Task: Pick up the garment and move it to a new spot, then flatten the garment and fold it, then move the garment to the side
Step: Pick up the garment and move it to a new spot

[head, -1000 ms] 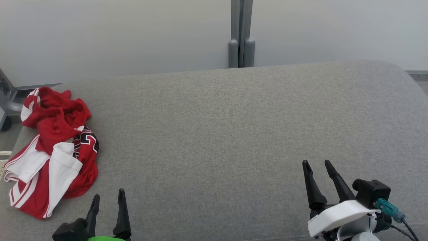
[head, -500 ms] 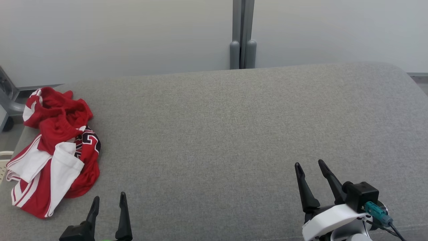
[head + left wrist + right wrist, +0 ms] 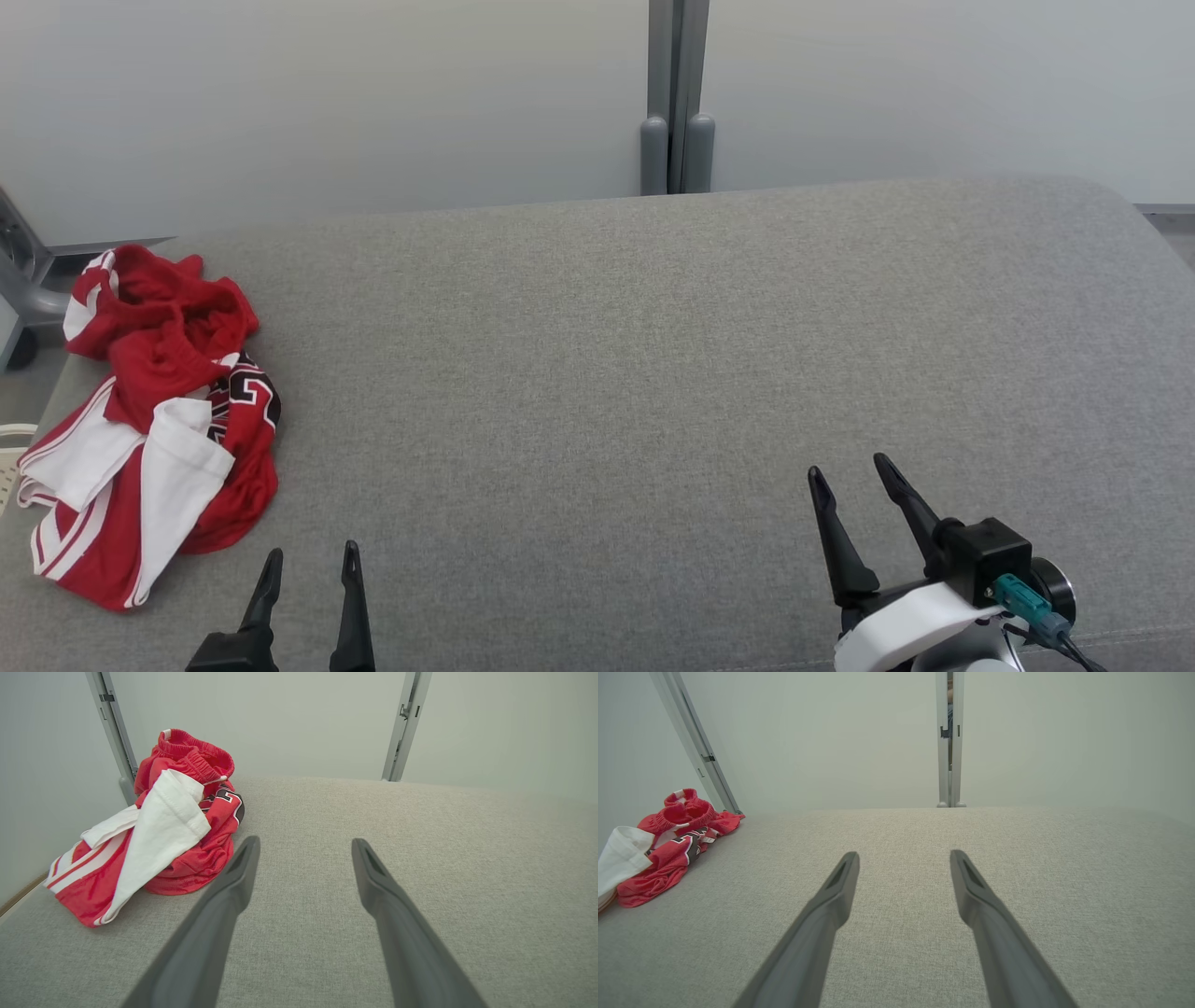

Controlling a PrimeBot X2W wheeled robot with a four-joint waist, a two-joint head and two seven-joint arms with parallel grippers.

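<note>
Head view: one red-and-white garment (image 3: 149,420) lies crumpled at the left end of the grey padded surface (image 3: 607,373). The left gripper (image 3: 312,551) and right gripper (image 3: 848,465), two in all, are both spread and empty. Left wrist view: the garment is near the fingers (image 3: 233,891), to their left, not touching. Right wrist view: the garment is well apart, far left.

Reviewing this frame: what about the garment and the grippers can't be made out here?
Garment type: crumpled; its own folds hide its shape, head view.
Black lettering: half buried in folds, unreadable, head and left wrist views.
Garment's white end: cut off by the left edge, right wrist view.
Left gripper base: cut off by the bottom edge, head view.
</note>
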